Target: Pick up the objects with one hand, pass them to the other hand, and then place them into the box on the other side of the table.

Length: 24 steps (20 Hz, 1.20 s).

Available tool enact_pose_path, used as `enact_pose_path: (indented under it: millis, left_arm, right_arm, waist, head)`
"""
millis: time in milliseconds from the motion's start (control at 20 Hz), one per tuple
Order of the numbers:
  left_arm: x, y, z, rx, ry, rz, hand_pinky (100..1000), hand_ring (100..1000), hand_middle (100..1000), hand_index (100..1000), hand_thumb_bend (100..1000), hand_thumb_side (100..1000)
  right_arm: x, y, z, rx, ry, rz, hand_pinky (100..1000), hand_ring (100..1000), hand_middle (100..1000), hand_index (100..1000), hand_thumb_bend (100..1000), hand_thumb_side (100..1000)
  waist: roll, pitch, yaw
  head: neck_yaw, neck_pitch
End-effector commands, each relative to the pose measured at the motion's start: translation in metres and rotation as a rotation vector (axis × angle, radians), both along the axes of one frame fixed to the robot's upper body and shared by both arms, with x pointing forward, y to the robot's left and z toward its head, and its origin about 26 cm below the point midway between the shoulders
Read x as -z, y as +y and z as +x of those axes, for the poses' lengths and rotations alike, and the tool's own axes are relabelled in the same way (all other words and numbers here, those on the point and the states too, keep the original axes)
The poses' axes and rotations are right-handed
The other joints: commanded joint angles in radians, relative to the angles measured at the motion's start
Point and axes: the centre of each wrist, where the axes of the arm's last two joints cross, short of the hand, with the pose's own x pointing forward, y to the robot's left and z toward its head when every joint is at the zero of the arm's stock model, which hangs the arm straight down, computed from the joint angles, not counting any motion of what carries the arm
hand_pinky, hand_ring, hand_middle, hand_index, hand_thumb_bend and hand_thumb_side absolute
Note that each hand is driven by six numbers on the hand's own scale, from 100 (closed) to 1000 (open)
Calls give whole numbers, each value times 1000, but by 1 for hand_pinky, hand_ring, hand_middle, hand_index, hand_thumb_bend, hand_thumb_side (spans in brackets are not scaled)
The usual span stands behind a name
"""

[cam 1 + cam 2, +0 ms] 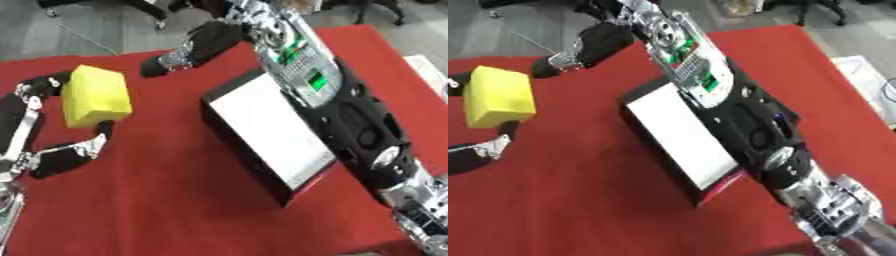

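Left robot hand [52, 125] grips the yellow block [96, 96]: we see fingers at the block's left edge and a thumb or finger coming up under its lower edge, so it is pinched between them, raised off the desk [175, 200] as far as we can judge. Right robot hand [179, 56] reaches in from the upper right, just beside the block's right side but not touching it; its dark fingers look stretched toward the block, relaxed, holding nothing.

We judge the block to be a sponge or foam piece: light, soft, likely to give under the fingers, not fragile and not slippery. Its flat faces offer the best hold. With the left robot hand on the left and lower edges, the free right and upper faces are where the right robot hand should close, fingers on one face and thumb opposite, before the left lets go. Squeezing too near a corner could let it twist out.

We count one yellow block, one box [262, 135], two robot hands. The box lies below and to the right of the right robot hand, under its forearm, black-walled with a pale inside, nothing visible in it. Red cloth covers the desk.
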Motion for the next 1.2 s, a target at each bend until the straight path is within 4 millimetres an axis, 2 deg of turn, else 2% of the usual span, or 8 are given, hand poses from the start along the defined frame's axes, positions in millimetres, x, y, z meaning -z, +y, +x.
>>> enact_pose_path:
  millis: [50,400,700,900,1100,1200]
  left_arm:
    - [-10,-7,-1,-2,-66,10,735,668,529,639,100,162]
    - [-9,-13,-1,-14,-103,34,728,660,526,634,100,117]
    - [-8,-14,-1,-39,-130,64,717,647,519,625,100,103]
    - [-1,-13,0,-57,-110,64,715,641,511,615,100,200]
    - [3,-11,0,-62,-79,40,716,637,504,609,100,260]
    - [5,-12,0,-57,-55,17,717,635,499,605,100,325]
  right_arm:
    - [-8,4,-2,15,-24,-20,838,866,790,848,845,242]
    - [-4,7,-3,-8,40,-46,834,867,788,845,842,240]
    - [-8,8,-11,-62,94,-49,832,866,786,843,826,226]
    - [-13,7,-22,-108,97,-53,832,865,785,842,811,214]
    - [-13,6,-31,-157,95,-89,834,867,787,845,795,201]
    - [-12,6,-31,-160,93,-103,835,867,787,845,795,201]
  waist:
    - [-12,-3,5]
    - [-13,2,6]
    - [-14,5,2]
    - [-13,7,-2]
    - [-10,9,-5]
    - [-8,10,-5]
  head:
    - [-5,-9]
    - [-2,-10]
    - [1,-12]
    - [-2,-16]
    - [-12,-10]
    - [-15,-8]
